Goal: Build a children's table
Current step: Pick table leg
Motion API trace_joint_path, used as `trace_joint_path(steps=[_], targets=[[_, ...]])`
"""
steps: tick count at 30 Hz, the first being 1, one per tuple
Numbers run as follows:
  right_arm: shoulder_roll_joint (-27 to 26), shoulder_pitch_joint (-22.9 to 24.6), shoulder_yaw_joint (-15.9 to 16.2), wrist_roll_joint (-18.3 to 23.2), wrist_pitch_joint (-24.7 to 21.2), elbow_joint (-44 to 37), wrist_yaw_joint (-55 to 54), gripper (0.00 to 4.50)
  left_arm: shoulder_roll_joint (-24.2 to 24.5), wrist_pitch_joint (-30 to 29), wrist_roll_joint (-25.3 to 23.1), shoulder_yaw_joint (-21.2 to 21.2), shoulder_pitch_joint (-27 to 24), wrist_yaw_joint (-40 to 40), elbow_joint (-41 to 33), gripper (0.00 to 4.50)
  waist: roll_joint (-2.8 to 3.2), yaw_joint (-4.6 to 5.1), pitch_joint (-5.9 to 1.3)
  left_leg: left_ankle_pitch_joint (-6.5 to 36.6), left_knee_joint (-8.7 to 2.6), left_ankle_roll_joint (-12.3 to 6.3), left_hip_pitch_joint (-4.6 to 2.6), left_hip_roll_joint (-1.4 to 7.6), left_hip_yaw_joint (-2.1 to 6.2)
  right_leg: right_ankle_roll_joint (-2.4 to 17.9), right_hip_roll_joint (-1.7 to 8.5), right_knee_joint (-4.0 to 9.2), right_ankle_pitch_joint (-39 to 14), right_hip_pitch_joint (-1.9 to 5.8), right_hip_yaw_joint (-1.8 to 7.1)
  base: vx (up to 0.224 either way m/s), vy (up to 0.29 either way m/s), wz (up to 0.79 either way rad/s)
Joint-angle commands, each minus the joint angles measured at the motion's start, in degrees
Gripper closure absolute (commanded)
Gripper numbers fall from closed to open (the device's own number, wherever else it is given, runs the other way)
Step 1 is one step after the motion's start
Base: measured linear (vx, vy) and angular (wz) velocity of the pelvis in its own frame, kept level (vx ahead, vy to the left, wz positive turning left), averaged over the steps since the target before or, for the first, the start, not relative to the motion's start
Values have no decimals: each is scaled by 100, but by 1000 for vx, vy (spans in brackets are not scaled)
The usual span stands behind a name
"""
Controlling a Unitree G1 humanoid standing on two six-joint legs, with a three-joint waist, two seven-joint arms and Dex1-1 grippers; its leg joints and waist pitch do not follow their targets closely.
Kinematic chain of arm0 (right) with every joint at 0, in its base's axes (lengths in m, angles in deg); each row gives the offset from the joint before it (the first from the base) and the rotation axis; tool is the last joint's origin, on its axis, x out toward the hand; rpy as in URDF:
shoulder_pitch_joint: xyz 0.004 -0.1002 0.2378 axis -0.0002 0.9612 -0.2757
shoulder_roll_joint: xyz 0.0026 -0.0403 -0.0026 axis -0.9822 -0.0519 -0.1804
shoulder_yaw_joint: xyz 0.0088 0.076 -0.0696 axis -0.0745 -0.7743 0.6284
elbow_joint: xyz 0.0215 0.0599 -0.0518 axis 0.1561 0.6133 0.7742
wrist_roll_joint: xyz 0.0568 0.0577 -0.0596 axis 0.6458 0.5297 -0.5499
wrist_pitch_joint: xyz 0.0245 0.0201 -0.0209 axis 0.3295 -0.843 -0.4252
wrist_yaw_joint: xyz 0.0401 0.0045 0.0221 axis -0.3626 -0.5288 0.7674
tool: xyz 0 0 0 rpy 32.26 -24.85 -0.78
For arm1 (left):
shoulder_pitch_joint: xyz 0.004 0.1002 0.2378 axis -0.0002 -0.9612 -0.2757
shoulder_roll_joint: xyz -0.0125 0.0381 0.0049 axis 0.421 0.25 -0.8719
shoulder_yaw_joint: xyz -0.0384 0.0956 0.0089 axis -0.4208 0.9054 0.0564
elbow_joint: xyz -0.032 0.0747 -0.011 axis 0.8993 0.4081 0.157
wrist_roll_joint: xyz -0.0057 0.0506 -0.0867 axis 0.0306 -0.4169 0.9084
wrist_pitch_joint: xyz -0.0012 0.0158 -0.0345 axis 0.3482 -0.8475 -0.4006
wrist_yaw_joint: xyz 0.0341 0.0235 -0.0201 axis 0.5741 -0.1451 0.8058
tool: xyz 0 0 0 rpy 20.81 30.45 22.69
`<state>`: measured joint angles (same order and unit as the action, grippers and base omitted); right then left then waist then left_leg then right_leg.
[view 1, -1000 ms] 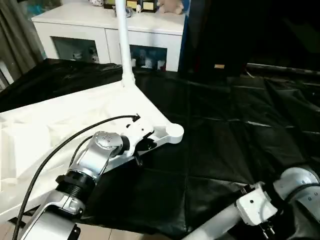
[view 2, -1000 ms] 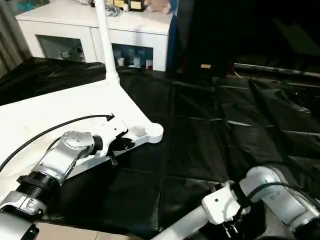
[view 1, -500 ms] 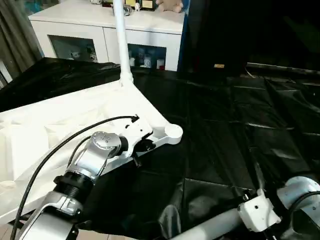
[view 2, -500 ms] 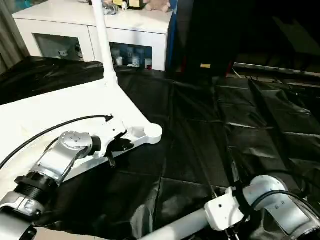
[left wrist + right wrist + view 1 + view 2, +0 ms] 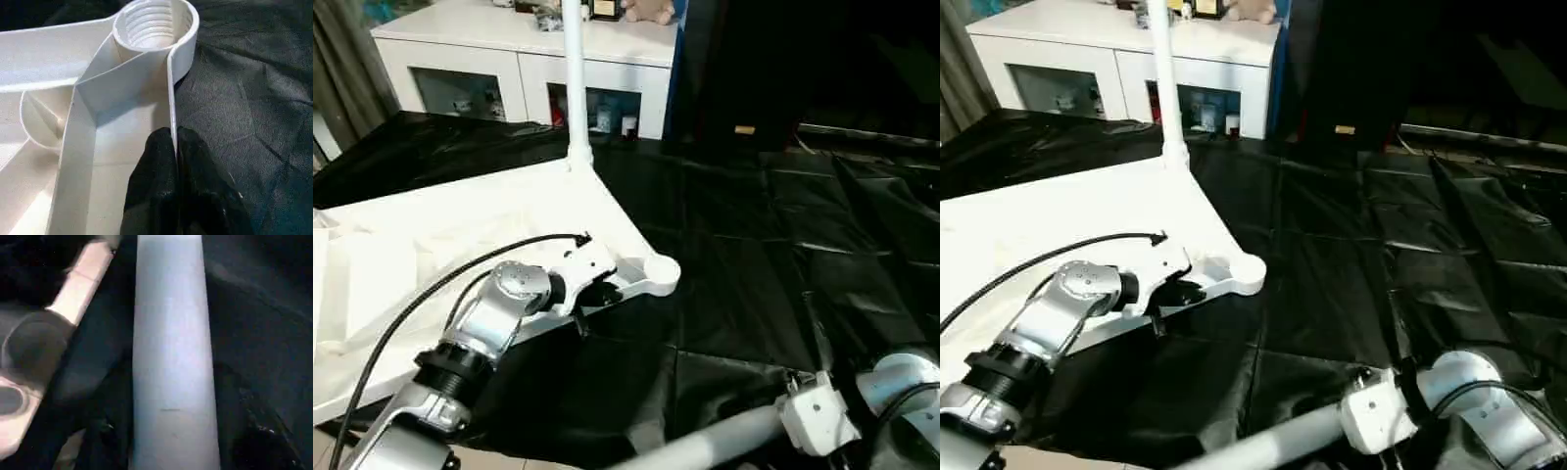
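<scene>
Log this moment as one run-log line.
left gripper: shut on tabletop rim by empty corner socket | right gripper: holding leg | one leg upright in far corner

No readable text, labels, brand marks or numbers anywhere in these frames. Small yellow tag (image 5: pixel 744 129) on the dark backdrop, upper right of centre in the left eye view: too small to read. Items on top of the white cabinet (image 5: pixel 519 69) at the upper left, and behind its glass doors: some might carry print, can't make any out. Tabletop (image 5: pixel 122 103) plastic in the left wrist view: no visible moulded marks or lettering. Leg (image 5: pixel 171 357) in the right wrist view: plain surface, no markings legible.
</scene>
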<state>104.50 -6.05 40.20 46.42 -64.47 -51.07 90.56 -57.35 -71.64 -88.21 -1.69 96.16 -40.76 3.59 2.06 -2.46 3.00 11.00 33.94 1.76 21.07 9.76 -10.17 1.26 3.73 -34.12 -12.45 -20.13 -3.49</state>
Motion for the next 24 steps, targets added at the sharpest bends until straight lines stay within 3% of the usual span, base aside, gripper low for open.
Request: trace_joint_path(steps=[1, 3, 5, 6, 7, 8, 9, 10, 11, 13, 15, 17, 18, 20, 24], targets=[[199, -831, -501, 803, -1241, -481, 461, 195, -48, 92, -28, 122, 56, -88, -207, 450, -167, -34, -344, 1277, -456, -711, -46, 427, 254, 1442, 530, 336, -528, 233, 284, -51, 34, -4], [203, -1107, -538, 891, -1428, -348, 548, 192, -49, 170, -20, 116, 47, -109, -226, 450, -69, -139, -315, 887, -361, -854, -38, 434, 160, 1495, 597, 378, -732, 121, 307, 0, 0, 0], [219, -1115, -586, 851, -1230, -282, 536, 177, -36, 176, 15, 114, 21, -165, -298, 450, -5, -245, -349, 758, -355, -754, -70, 482, 139, 1514, 567, 367, -496, 76, 291, 7, -25, 3], [230, -1105, -594, 815, -1114, -276, 543, 162, -32, 157, 18, 115, 9, -170, -321, 450, -24, -264, -356, 701, -360, -720, -49, 489, 147, 1514, 550, 337, -336, 95, 278, 0, 0, 0], [238, -1098, -593, 794, -1051, -276, 552, 162, -31, 150, 18, 116, 3, -170, -331, 450, -47, -324, -406, 568, -333, -686, -71, 492, 147, 1533, 534, 274, 115, 94, 272, 0, 0, 0], [257, -1077, -598, 799, -1065, -301, 579, 162, -22, 147, 19, 120, -11, -181, -350, 450, -92, -334, -441, 278, -304, -785, -11, 464, 155, 1574, 529, 186, 699, 139, 261, 0, 0, 0], [285, -1054, -600, 817, -1126, -337, 611, 162, -15, 144, 19, 122, -25, -187, -366, 450, -109, -356, -464, 9, -252, -930, 28, 433, 147, 1583, 514, 121, 1143, 133, 257, 0, 0, 0], [305, -1042, -602, 830, -1166, -364, 630, 162, -12, 144, 18, 123, -35, -187, -374, 450, -111, -358, -466, -57, -233, -999, 49, 423, 142, 1581, 510, 100, 1265, 122, 258, 0, 0, 0], [381, -1070, -562, 918, -1485, -472, 724, 162, -6, 142, 26, 126, -45, -183, -390, 450, -78, -373, -463, -48, -217, -1105, 47, 423, 141, 1602, 510, 101, 1242, 99, 243, 0, 0, 0], [443, -1119, -526, 964, -1801, -565, 805, 195, -7, 144, 31, 124, -46, -170, -394, 450, -62, -398, -442, 112, -217, -1125, 54, 446, 137, 1571, 519, 136, 900, 78, 240, 0, 0, 0], [461, -1160, -504, 895, -1961, -548, 811, 197, -12, 178, 25, 118, -25, -155, -362, 450, -47, -407, -412, 431, -251, -952, 37, 461, 141, 1525, 513, 191, 259, 65, 235, 0, 0, 0], [418, -1198, -563, 863, -1999, -431, 767, 207, -21, 253, 16, 94, -3, -142, -330, 450, -43, -402, -398, 601, -263, -795, 18, 465, 136, 1507, 510, 224, -9, 50, 247, 0, 0, 0], [396, -1228, -613, 893, -1967, -349, 770, 235, -23, 253, 18, 87, 1, -145, -331, 450, -43, -404, -397, 635, -264, -754, 19, 464, 137, 1501, 515, 228, -63, 54, 250, 0, 0, 0], [384, -1275, -659, 886, -1933, -250, 743, 239, -23, 245, 23, 85, 0, -152, -337, 450, -48, -401, -401, 685, -262, -646, 19, 454, 133, 1500, 515, 222, -116, 55, 256, 0, 0, 0], [383, -1284, -699, 780, -1810, -220, 662, 260, -27, 233, 28, 91, -15, -134, -351, 450, -48, -408, -414, 605, -245, -638, 28, 447, 133, 1495, 514, 194, 47, 63, 262, 0, 0, 0]])
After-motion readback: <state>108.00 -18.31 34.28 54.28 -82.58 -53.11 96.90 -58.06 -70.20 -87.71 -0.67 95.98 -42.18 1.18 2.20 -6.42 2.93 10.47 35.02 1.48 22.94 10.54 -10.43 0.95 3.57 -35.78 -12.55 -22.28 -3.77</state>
